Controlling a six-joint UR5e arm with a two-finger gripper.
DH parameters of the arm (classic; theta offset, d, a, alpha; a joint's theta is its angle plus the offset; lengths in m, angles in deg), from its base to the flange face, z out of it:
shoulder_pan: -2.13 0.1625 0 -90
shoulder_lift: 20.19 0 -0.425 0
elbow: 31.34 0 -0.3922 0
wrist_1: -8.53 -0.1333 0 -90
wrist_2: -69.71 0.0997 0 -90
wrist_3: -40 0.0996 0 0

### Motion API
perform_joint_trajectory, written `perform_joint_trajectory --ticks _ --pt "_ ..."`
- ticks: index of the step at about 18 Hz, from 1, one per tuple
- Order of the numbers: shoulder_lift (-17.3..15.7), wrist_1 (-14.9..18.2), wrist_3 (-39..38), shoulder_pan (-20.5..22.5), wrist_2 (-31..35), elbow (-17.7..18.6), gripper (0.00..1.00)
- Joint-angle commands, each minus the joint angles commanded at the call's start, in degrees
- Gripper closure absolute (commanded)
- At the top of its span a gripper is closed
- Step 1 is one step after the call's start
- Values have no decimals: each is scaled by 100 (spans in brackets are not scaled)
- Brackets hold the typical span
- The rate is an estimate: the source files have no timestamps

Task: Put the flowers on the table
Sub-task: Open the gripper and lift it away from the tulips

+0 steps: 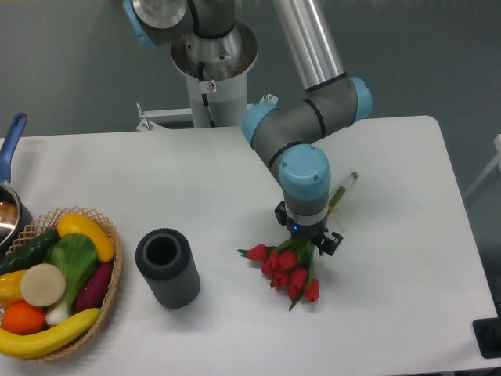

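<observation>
The robot's gripper (307,240) hangs low over the white counter (407,258), its fingers opening to release the stems of the red flowers (286,270), whose blooms fan out just right of a dark cylinder (167,266).

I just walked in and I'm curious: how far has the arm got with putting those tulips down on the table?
Nearly there. The flowers are low over the table, right of the dark cylinder, blooms seemingly touching the tabletop. The gripper sits over their stems; its fingers are opening to release them. What's left is fully letting go and lifting away.
</observation>
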Motion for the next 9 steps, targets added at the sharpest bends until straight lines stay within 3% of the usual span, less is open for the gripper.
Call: perform_joint_trajectory --ticks 4,6,9 --pt "-562 17 9 123 -298 -26 0" --pt "-975 96 70 359 -473 -9 0" --pt "-1310 298 201 771 -1132 -61 0"
